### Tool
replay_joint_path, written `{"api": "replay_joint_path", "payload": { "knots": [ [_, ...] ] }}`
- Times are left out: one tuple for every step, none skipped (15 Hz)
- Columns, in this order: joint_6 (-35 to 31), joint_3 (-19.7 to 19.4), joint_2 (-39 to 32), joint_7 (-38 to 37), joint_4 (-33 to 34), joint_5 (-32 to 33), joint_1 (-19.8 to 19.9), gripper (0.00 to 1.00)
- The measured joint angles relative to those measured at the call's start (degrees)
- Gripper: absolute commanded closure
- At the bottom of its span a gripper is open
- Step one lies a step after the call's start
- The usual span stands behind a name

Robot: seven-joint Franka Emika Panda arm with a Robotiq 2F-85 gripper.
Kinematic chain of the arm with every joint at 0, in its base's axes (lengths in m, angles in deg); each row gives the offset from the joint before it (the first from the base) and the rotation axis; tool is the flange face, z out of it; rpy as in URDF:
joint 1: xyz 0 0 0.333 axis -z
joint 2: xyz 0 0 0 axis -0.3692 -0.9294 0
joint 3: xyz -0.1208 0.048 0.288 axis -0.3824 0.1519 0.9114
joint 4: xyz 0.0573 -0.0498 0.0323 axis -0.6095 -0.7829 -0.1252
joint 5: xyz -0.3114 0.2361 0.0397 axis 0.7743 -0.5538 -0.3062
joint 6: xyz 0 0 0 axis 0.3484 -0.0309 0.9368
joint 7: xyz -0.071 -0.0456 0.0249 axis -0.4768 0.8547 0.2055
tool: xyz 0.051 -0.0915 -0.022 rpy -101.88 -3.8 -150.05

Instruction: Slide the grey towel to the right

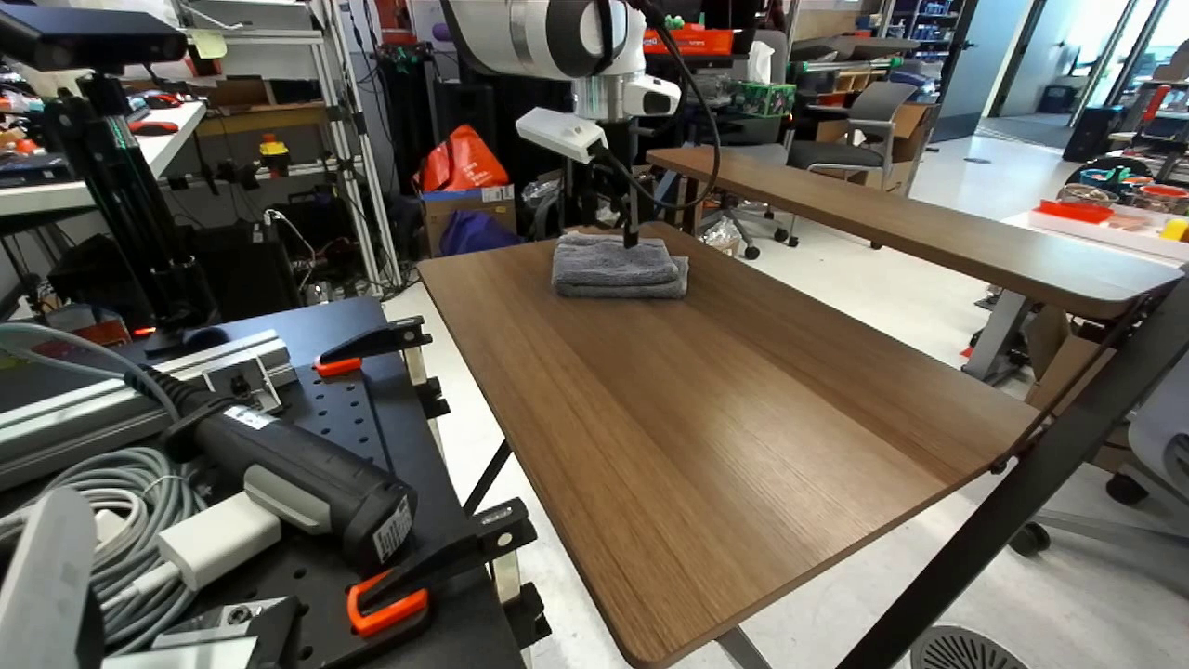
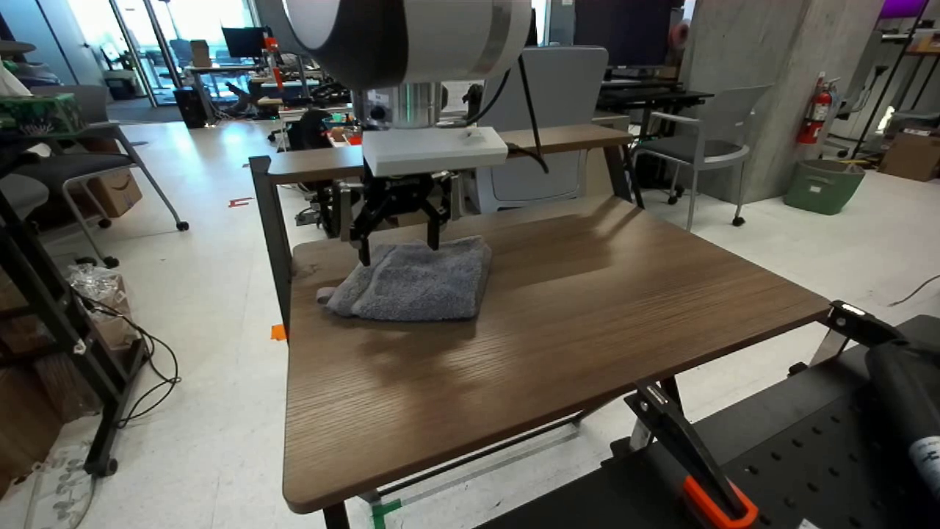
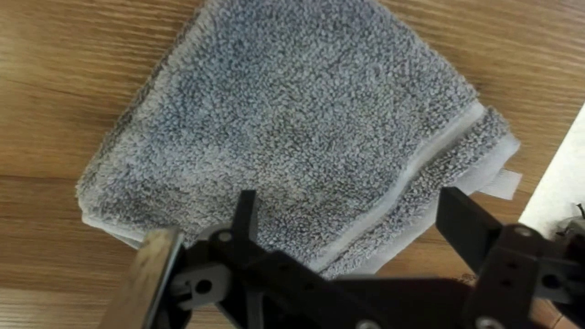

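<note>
The grey towel (image 1: pixel 615 267) lies folded and flat near the end of the brown tabletop beside the robot. It shows in an exterior view (image 2: pixel 422 283) and fills much of the wrist view (image 3: pixel 292 114), with a pale band along one edge and a small tag at a corner. My gripper (image 2: pixel 399 253) is open, fingers pointing down at the towel. In the wrist view the fingers (image 3: pixel 349 194) stand wide apart with nothing between them. One finger is over the towel and the other is near its banded edge. I cannot tell whether the fingertips touch the cloth.
The wooden tabletop (image 1: pixel 734 437) extends around the towel. A raised wooden shelf (image 1: pixel 892 228) runs along one long side. A black bench (image 1: pixel 325 418) with clamps, cables and a handheld tool stands along the opposite side. Grey chairs (image 2: pixel 701 139) stand beyond the table.
</note>
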Motion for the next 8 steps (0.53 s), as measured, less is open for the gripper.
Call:
{"api": "replay_joint_path", "payload": {
  "knots": [
    [0.18, 0.0, -0.98, 0.24, 1.08, 0.0, 0.0, 0.0],
    [0.41, -0.01, -1.9, 0.43, 2.04, 0.0, 0.0, 0.0],
    [0.92, -0.03, -2.66, 0.45, 2.86, 0.0, 0.0, 0.0],
    [1.6, -0.06, -3.28, 0.45, 3.51, -0.04, 0.0, 0.0],
    [2.63, -0.12, -3.81, 0.45, 4.17, -0.1, 0.01, 0.0],
    [3.55, -0.18, -4.29, 0.45, 4.74, -0.17, 0.04, 0.0],
    [4.57, -0.22, -4.71, 0.45, 5.3, -0.18, 0.08, 0.0],
    [5.52, -0.26, -5.11, 0.45, 5.89, -0.18, 0.11, 0.0]
  ]
}}
